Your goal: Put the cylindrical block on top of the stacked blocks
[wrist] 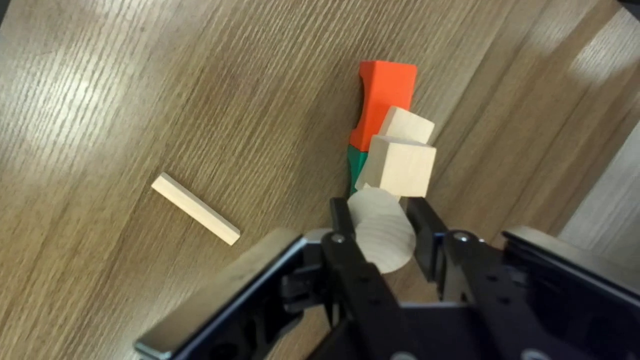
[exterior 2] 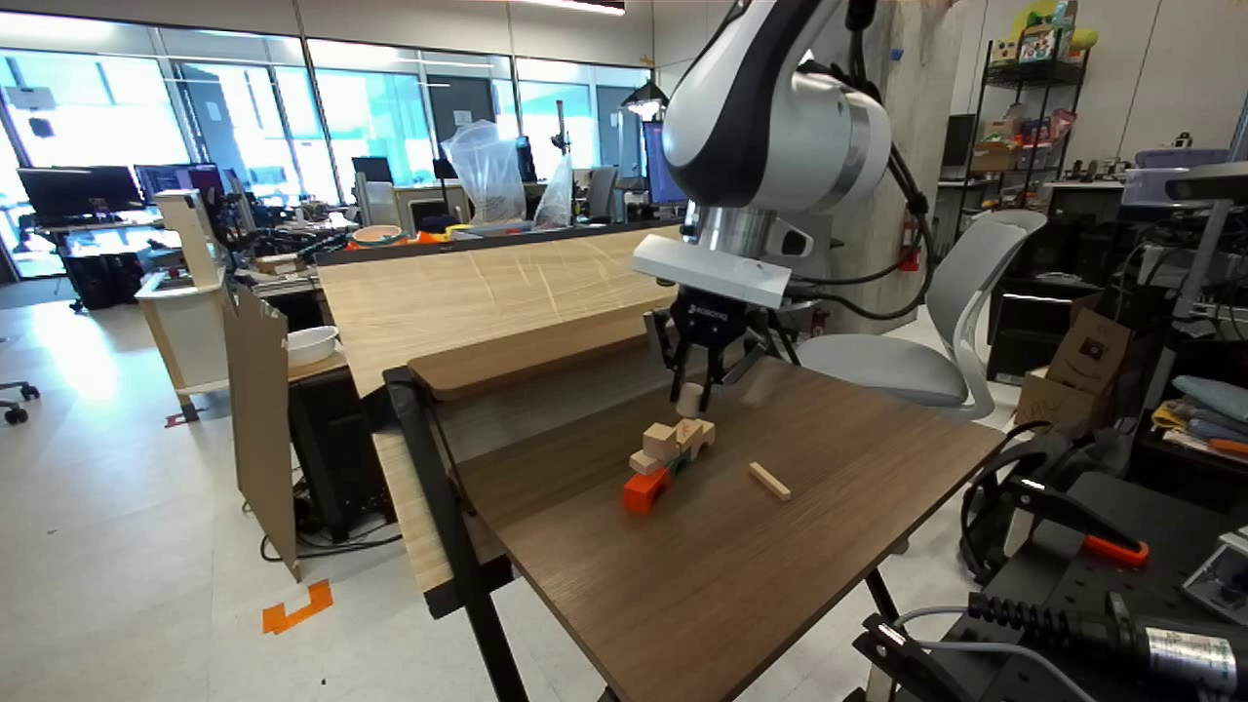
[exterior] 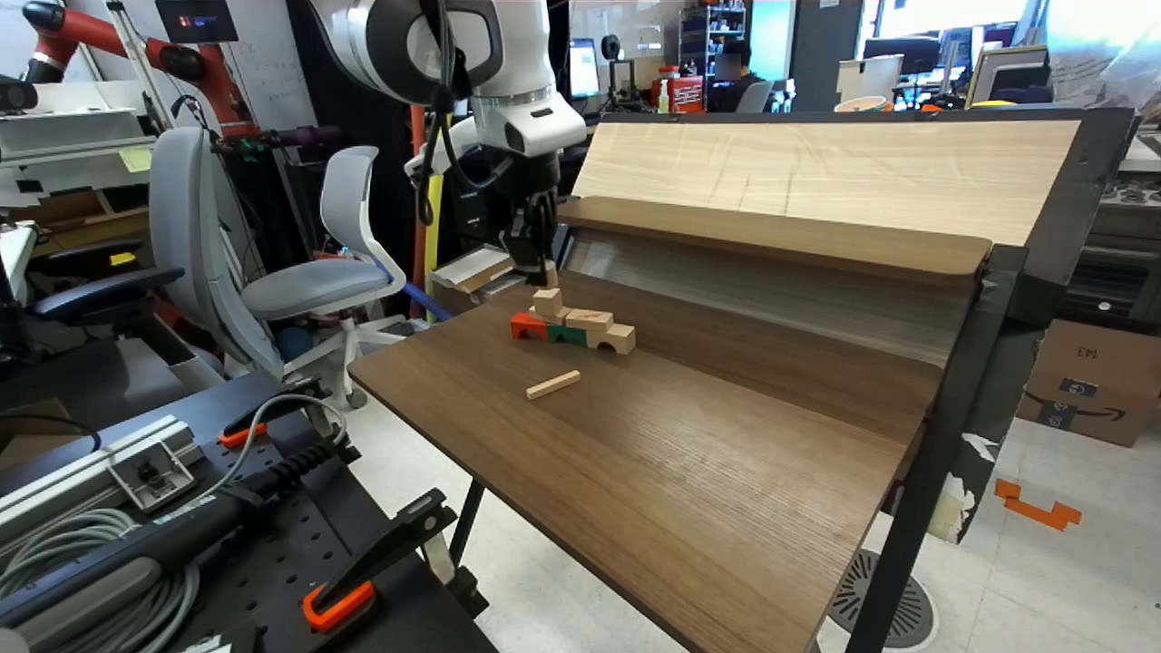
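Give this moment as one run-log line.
claw: gripping cylindrical block | release: not yet | stacked blocks: on table | thin bar: on table, apart

Stacked blocks, thin bar lie apart; gap between.

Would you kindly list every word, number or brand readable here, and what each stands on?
"ROBOTIQ": on the gripper, in an exterior view.
"143": on a cardboard box, in an exterior view.
Too small or blurred to read: that box's label, the dark screen, the white label on the black tool, marks on a tan block.
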You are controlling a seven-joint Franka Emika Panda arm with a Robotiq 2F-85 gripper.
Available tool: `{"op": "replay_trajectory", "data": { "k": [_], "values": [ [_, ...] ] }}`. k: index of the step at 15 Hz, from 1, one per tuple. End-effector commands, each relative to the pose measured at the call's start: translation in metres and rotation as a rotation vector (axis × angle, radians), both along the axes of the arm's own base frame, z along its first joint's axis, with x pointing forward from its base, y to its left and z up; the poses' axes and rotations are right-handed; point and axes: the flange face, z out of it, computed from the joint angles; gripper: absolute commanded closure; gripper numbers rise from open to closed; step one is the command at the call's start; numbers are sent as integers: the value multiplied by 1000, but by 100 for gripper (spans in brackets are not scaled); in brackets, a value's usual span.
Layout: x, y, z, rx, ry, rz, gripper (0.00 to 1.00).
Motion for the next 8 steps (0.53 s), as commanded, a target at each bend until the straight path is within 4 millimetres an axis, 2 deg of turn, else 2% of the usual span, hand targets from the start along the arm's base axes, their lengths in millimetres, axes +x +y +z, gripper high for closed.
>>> {"op": "replay_trajectory", "data": {
  "k": [1,8],
  "values": [
    [5,-4,8,5,-21,31,92],
    [14,-8,4,-21,-29,46,92]
  ]
}}
